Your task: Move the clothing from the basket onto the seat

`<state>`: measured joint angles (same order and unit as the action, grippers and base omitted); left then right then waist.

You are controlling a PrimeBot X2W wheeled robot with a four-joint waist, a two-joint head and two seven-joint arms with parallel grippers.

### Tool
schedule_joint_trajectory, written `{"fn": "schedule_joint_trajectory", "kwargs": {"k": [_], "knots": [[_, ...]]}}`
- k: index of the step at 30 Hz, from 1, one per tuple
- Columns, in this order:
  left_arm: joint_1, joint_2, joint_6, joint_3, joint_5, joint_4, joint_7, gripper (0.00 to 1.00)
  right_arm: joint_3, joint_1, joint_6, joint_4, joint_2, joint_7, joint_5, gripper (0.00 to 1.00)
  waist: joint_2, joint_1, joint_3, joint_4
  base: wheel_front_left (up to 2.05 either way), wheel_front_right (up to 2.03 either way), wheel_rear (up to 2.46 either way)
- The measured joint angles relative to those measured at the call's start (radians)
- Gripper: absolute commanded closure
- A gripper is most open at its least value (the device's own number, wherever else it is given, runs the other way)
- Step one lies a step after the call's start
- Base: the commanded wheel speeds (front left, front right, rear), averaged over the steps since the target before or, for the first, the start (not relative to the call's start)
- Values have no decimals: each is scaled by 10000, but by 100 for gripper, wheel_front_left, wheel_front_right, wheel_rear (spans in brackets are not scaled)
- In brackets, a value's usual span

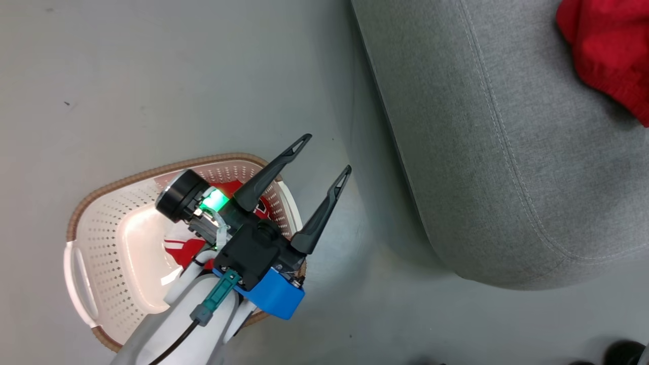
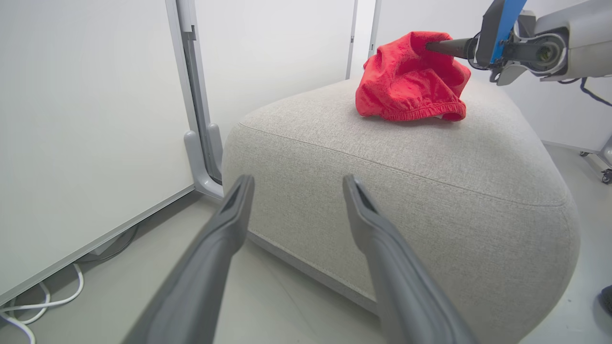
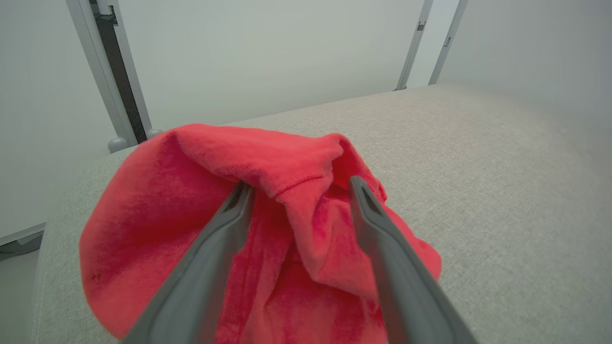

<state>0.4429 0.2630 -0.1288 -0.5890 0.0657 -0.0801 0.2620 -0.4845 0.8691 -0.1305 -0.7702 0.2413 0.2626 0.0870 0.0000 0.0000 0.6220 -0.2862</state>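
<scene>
Above the basket (image 1: pixel 152 175) rim, left pincer (image 1: pixel 327 153) gapes; right pincer (image 3: pixel 300 186) gapes astride clothing (image 3: pixel 158 215) on seat (image 3: pixel 478 167).

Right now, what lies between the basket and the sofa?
Bare grey floor, seen in the head view; the open left gripper hangs partly above it.
</scene>
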Motion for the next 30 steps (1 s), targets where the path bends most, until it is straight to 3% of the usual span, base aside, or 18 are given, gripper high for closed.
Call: {"fn": "schedule_joint_trajectory", "kwargs": {"k": [20, 30], "knots": [[-1162, -1356, -6, 644, 949, -1540, 0, 0, 851, -2684, 0, 842, 88, 0, -648, 0, 1, -2, -2580, 792, 0, 0, 0], [-1809, -1732, -10, 1198, 1022, -2426, 0, 0, 1204, -4399, 0, 2192, -585, 0, -539, 0, 0, -3, -4055, 1379, 0, 0, 0]]}}
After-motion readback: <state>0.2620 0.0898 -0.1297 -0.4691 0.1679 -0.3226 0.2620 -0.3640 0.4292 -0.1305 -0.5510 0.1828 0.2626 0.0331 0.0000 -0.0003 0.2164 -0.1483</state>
